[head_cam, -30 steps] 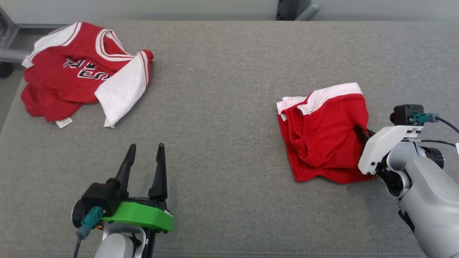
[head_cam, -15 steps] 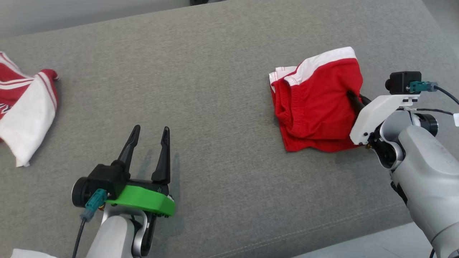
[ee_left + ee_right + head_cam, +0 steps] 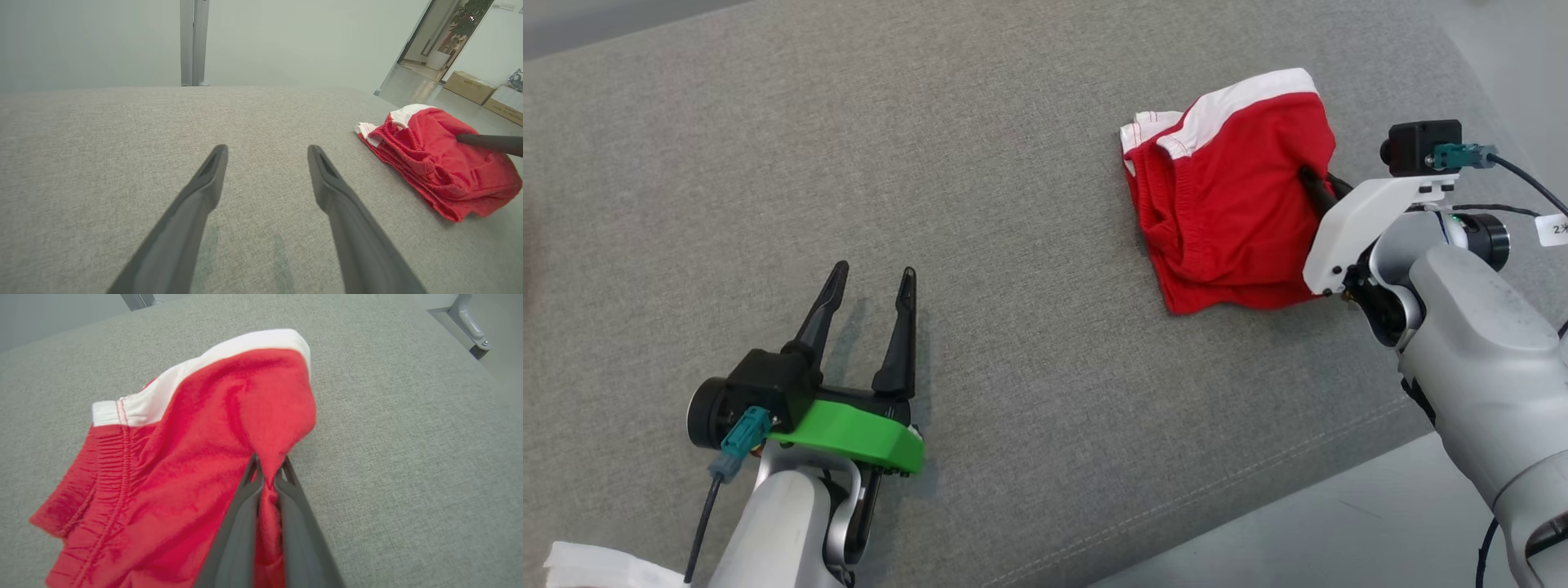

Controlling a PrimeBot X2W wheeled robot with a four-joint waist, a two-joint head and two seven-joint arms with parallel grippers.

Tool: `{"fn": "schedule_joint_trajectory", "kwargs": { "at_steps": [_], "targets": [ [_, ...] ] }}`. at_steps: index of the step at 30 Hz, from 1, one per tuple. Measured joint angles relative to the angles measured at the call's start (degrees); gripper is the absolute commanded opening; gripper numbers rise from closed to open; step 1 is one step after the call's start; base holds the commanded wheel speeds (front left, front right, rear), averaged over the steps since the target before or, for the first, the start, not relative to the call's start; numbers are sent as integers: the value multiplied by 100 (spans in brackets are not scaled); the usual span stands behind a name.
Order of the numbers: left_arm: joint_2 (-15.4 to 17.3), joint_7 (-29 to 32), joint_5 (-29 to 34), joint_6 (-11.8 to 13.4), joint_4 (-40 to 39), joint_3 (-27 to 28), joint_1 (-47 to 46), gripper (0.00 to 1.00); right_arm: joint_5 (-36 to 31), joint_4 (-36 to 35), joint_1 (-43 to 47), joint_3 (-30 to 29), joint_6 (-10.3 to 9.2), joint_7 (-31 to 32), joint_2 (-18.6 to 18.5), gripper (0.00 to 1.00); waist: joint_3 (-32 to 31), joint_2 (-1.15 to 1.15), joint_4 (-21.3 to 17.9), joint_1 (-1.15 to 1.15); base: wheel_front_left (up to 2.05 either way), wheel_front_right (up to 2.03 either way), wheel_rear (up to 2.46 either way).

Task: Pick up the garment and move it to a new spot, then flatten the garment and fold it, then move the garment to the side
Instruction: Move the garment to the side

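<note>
pinching a raised fold of cloth, the right gripper point(image 3: 267, 468) is clamped on the red shorts point(image 3: 171, 465), which are bunched near the right end of the grey cushion point(image 3: 1013, 204), left gripper point(image 3: 874, 273) held spread, well apart

The red shorts point(image 3: 1225, 204) have travelled rightward across the grey surface point(image 3: 1013, 245) (view swung too).

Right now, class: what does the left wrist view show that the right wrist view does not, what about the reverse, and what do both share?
Left wrist: the open left gripper, a doorway and boxes beyond. Right wrist: close up, the right gripper shut on a pinch of the shorts. Both: the shorts, the grey surface, a right finger.
</note>
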Motion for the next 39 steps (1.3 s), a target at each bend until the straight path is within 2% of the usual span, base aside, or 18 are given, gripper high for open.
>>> {"fn": "schedule_joint_trajectory", "kwargs": {
  "at_steps": [12, 24, 32, 39],
  "targets": [
    [174, 58, -38, 101, -309, 92, 43, 100, -157, 534, -789, 163, 0, -304, -371, 0, 126, 0, 391, 0, 0, 0, 0],
    [543, 465, 70, 260, -1114, 135, 63, 100, -390, 1402, -1636, -8, 0, -712, -1031, 0, 710, 0, 554, 0, 0, 0, 0],
    [771, 836, 225, 359, -1804, 96, 169, 100, -716, 1714, -2097, -68, 0, -1107, -1210, 0, 1099, 0, 582, 0, 0, 0, 0],
    [827, 1028, 287, 409, -2173, 13, 210, 100, -1039, 1859, -2229, -296, 1, -1282, -1296, 0, 1368, 0, 566, 0, 0, 0, 0]
  ]
}}
